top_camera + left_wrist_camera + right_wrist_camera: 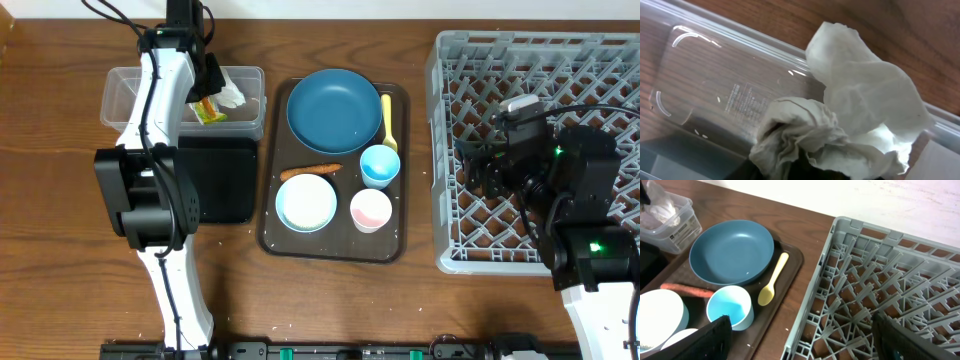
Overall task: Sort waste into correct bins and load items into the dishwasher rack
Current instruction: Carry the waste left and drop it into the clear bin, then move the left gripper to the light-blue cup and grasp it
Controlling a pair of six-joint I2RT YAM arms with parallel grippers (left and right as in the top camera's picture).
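Plainly the paper (855, 115) hung bunched right against the left gripper (205, 82), just above the clear tub (120, 95). The wad hid the jaws, so I could not tell whether they pinched it or stood apart. It looked feather-light, soft and springy, the sort of thing that crushes without harm and may cling to a pad instead of dropping. To my eye the dense crumpled core nearest the gripper was the place to hold, not the loose flap trailing beyond it. The right gripper (812, 337) was spread wide and empty, with the rack (900, 265) directly beneath it.
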